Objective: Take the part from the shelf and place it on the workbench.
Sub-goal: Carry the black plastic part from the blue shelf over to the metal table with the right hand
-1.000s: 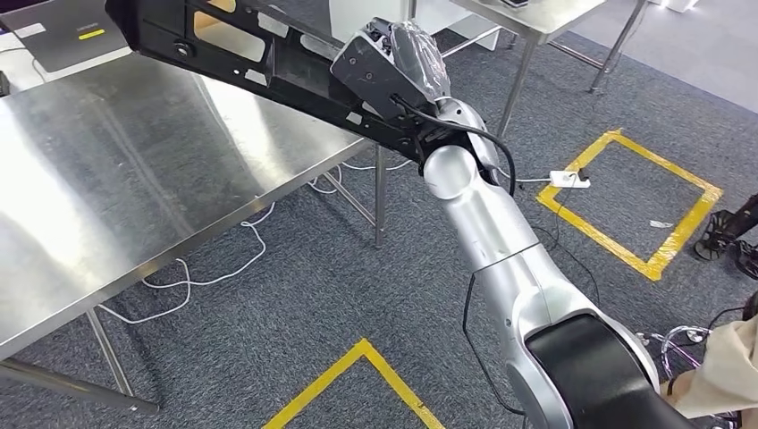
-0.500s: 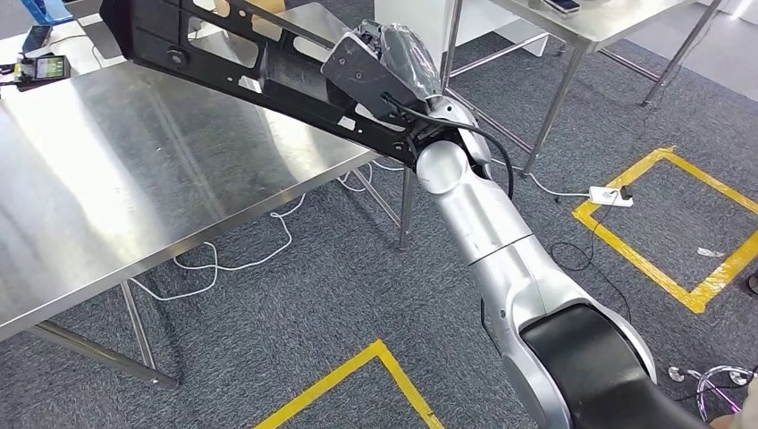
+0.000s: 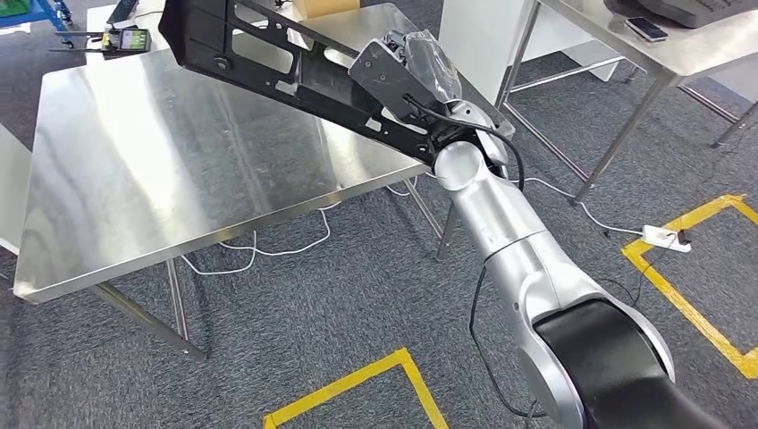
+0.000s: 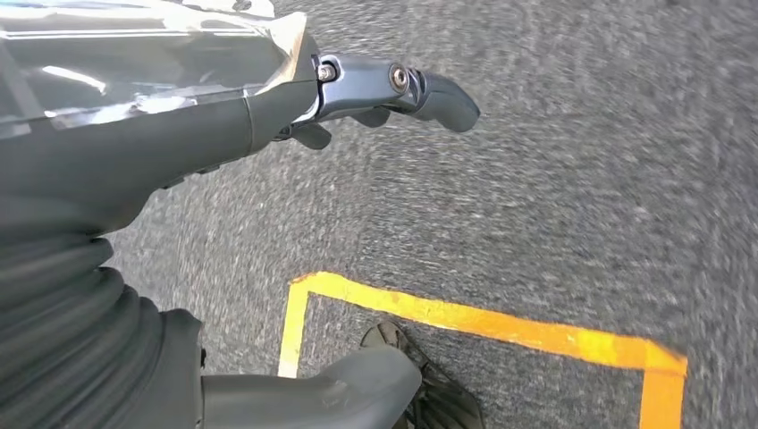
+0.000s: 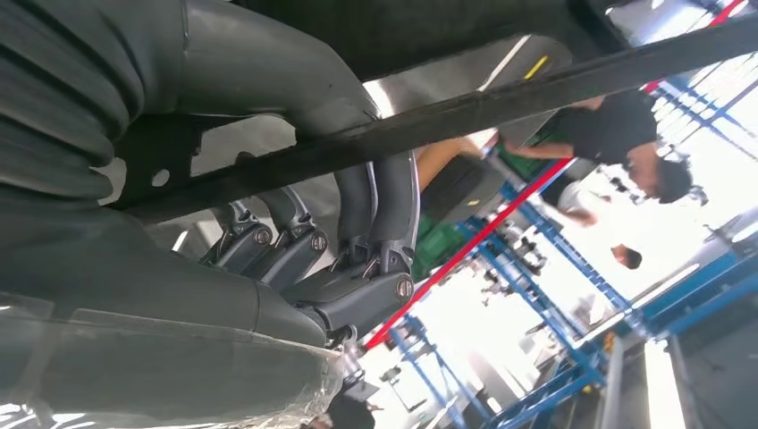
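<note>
A long black frame-like part hangs over the far right side of the steel workbench. My right hand, wrapped in clear plastic, grips the part at its right end, with the silver arm reaching up from the lower right. In the right wrist view the hand's fingers curl around a black bar of the part. My left hand hangs over the grey carpet, fingers spread and holding nothing.
A second steel table with a phone stands at the back right. Yellow floor tape and a power strip lie on the carpet. White cable trails under the workbench. People stand beyond.
The whole picture has shifted, so the camera has turned. The workbench now lies more fully in front of me. The right hand keeps its grip on the part.
</note>
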Robot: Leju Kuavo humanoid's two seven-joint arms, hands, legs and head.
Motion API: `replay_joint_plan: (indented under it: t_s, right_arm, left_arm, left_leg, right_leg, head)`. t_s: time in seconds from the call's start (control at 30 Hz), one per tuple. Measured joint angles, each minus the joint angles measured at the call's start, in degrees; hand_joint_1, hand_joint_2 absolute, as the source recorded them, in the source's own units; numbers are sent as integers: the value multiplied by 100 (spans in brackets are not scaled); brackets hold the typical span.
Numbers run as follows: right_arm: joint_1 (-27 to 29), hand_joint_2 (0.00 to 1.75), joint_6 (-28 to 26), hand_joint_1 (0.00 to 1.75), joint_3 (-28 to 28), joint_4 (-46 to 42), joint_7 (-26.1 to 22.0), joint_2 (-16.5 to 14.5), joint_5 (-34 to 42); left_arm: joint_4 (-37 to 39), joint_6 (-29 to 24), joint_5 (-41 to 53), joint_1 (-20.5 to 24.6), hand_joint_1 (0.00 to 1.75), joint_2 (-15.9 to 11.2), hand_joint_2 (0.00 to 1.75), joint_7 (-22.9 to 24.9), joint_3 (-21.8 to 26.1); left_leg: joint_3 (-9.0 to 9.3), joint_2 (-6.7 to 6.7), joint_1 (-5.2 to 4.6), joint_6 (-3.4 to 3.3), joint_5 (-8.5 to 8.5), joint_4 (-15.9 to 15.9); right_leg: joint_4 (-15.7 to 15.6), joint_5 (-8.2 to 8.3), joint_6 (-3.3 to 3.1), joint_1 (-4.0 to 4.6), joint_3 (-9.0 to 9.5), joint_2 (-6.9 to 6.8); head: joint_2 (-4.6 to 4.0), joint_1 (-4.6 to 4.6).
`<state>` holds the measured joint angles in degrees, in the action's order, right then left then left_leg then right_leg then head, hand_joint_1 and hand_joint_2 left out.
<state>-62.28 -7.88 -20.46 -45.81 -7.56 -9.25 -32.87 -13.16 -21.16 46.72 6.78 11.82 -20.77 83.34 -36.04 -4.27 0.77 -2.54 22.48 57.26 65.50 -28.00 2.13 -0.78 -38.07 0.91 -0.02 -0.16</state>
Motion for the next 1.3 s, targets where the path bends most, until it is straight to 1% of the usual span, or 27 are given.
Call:
replay_joint_plan:
  t_s: [0.07,0.1,0.17,0.2,0.23,0.3,0.37,0.4,0.43,0.47,0.53,0.57,0.6,0.67,0.73,0.8,0.87,0.9,0.93,0.97,1.0,1.03,1.07,1.1,1.17,1.2,1.3]
  right_arm:
    - [-28,175,-14,175,-2,46,-19,-12,-6]
    - [-36,175,-21,175,-4,71,-30,-25,-11]
    - [-55,175,-26,175,-7,121,-43,-71,-32]
    - [-72,175,-28,175,-7,145,-46,-105,-45]
    - [-93,175,-31,175,-8,167,-48,-135,-59]
    - [-126,175,-36,175,-9,206,-49,-170,-87]
    - [-136,175,-37,175,-14,250,-46,-176,-115]
    - [-135,175,-37,175,-21,275,-43,-182,-128]
    - [-134,175,-38,175,-30,296,-38,-191,-143]
    - [-135,175,-40,175,-38,311,-31,-202,-160]
    - [-142,175,-49,175,-46,321,-5,-214,-196]
    - [-147,175,-54,175,-50,323,9,-216,-214]
    - [-150,175,-61,175,-57,325,19,-217,-226]
    - [-150,175,-75,175,-76,327,19,-222,-228]
    - [-149,175,-80,175,-91,325,9,-221,-217]
    - [-146,175,-80,175,-97,329,6,-198,-211]
    - [-123,175,-68,175,-103,345,5,-168,-210]
    - [-106,175,-57,175,-106,358,5,-153,-211]
    - [-93,175,-46,175,-109,369,5,-142,-214]
    - [-87,175,-38,175,-111,378,6,-133,-217]
    - [-86,175,-36,175,-113,382,7,-126,-221]
    - [-89,175,-36,175,-113,384,6,-118,-223]
    - [-89,175,-36,175,-115,385,5,-120,-223]
    - [-89,175,-36,175,-117,386,5,-121,-223]
    - [-85,175,-35,175,-123,390,4,-127,-225]
    - [-86,175,-35,175,-124,391,4,-125,-226]
    - [-88,175,-36,175,-125,392,4,-123,-231]
  left_arm:
    - [0,-16,-3,3,0,-2,175,13,0]
    - [0,-30,-8,0,0,-3,175,22,0]
    - [1,-59,-25,-12,0,-7,175,44,0]
    - [1,-71,-33,-17,0,-9,175,51,0]
    - [1,-79,-39,-18,0,-10,175,58,0]
    - [2,-87,-43,-5,0,-11,175,69,0]
    - [4,-87,-48,4,0,-11,175,82,0]
    - [4,-87,-51,4,0,-11,175,87,0]
    - [5,-89,-55,2,0,-11,175,93,0]
    - [5,-91,-59,1,0,-13,175,97,0]
    - [5,-97,-71,7,0,-16,175,103,0]
    - [5,-100,-78,12,0,-18,175,105,0]
    - [5,-102,-84,15,0,-19,175,105,0]
    - [7,-104,-91,16,0,-18,175,107,0]
    - [9,-105,-94,14,0,-11,175,108,0]
    - [11,-106,-95,19,0,-7,175,108,0]
    - [12,-107,-95,23,0,-9,175,111,0]
    - [14,-108,-95,22,0,-8,175,116,0]
    - [17,-110,-95,21,0,-5,175,122,0]
    - [22,-113,-95,20,0,-1,175,128,0]
    - [27,-116,-95,19,0,4,175,132,0]
    - [32,-118,-95,18,0,6,175,134,0]
    - [34,-121,-95,18,0,7,175,135,0]
    - [36,-124,-95,16,0,6,175,136,0]
    - [37,-128,-95,8,0,4,175,137,0]
    - [38,-130,-95,3,0,4,175,137,0]
    - [40,-128,-96,0,0,6,175,146,0]
  left_leg:
    - [-28,-105,-13,55,24,50]
    - [-47,-148,-11,89,30,65]
    - [-75,-192,14,159,33,70]
    - [-100,-123,19,192,63,110]
    - [-159,-1,20,225,145,232]
    - [-433,289,21,282,460,810]
    - [-784,393,38,317,733,1505]
    - [-870,406,41,321,746,1654]
    - [-833,418,41,314,648,1568]
    - [-685,450,38,295,478,1278]
    - [-264,659,-3,220,170,499]
    - [-128,743,-31,177,105,251]
    - [-66,790,-58,141,97,132]
    - [-61,704,-77,88,103,103]
    - [-16,632,-50,27,69,38]
    - [22,569,-21,-25,40,-9]
    - [24,487,-18,-43,40,-10]
    - [25,442,-17,-43,42,-7]
    - [27,400,-15,-39,46,-3]
    - [30,361,-12,-28,53,6]
    - [31,329,-8,-9,66,22]
    - [25,303,-15,24,90,51]
    - [18,285,-20,58,112,79]
    - [7,274,-26,68,135,104]
    - [-3,270,-24,41,150,120]
    - [2,274,-19,17,150,115]
    - [35,297,-12,13,143,74]
  right_leg:
    - [-606,242,6,-34,280,124]
    - [-710,282,-21,-32,332,151]
    - [-722,303,-96,-25,345,72]
    - [-730,313,-132,-30,351,36]
    - [-742,320,-172,-43,357,-2]
    - [-752,313,-237,-34,372,-89]
    - [-751,295,-272,-3,380,-192]
    - [-750,287,-282,8,384,-245]
    - [-749,279,-289,16,392,-297]
    - [-749,269,-291,22,405,-346]
    - [-748,238,-274,59,440,-435]
    - [-748,221,-256,79,452,-472]
    - [-748,205,-234,98,460,-510]
    - [-761,182,-187,113,481,-579]
    - [-640,100,-148,107,434,-480]
    - [-96,-141,-156,77,172,-254]
    - [666,-403,-161,47,-221,-148]
    - [874,-438,-133,35,-354,-137]
    - [881,-390,-88,22,-391,-134]
    - [633,-249,-29,7,-307,-133]
    - [219,-62,30,-17,-137,-132]
    - [-182,104,62,-30,46,-126]
    - [-504,233,64,-43,192,-120]
    - [-669,298,47,-49,271,-113]
    - [-712,326,-5,-41,290,-104]
    - [-713,330,-11,-34,290,-98]
    - [-712,330,-18,-17,291,-77]
  head:
    - [0,-11]
    - [0,-15]
    - [0,-19]
    - [0,-24]
    - [0,-42]
    - [0,-77]
    - [0,-88]
    - [0,-89]
    - [0,-90]
    - [0,-89]
    - [0,-89]
    - [0,-82]
    - [0,-79]
    - [0,-69]
    - [0,-65]
    - [0,-51]
    - [0,-37]
    - [0,-36]
    - [0,-33]
    - [0,-32]
    - [0,-31]
    - [0,-29]
    - [0,-32]
    - [0,-34]
    - [0,-43]
    - [0,-43]
    - [0,-44]
